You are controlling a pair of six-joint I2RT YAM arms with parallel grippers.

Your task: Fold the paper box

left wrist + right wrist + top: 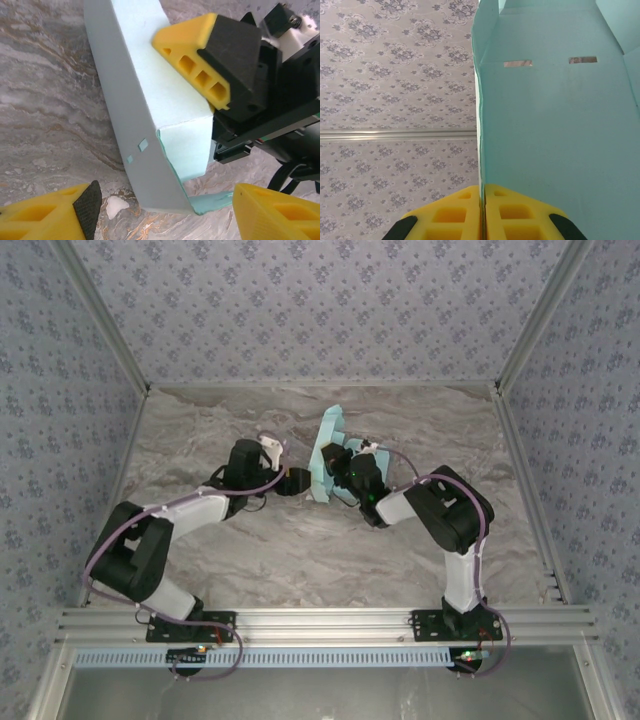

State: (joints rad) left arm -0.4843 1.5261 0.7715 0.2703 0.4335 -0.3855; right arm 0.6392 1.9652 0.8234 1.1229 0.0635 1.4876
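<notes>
From above you see the paper box (pixel 328 455) upright at mid-table (pixel 300 550), while your wrist views show the right gripper (pixel 481 200) clamped on its wall and the left gripper (pixel 165 215) spread apart beside it.

Right wrist view: the paper box (pixel 555 125) runs off top and right (flaps clipped).

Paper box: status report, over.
Right gripper shut on paper box edge. Left gripper open around its lower corner, not gripping. No obstruction seen.
</notes>
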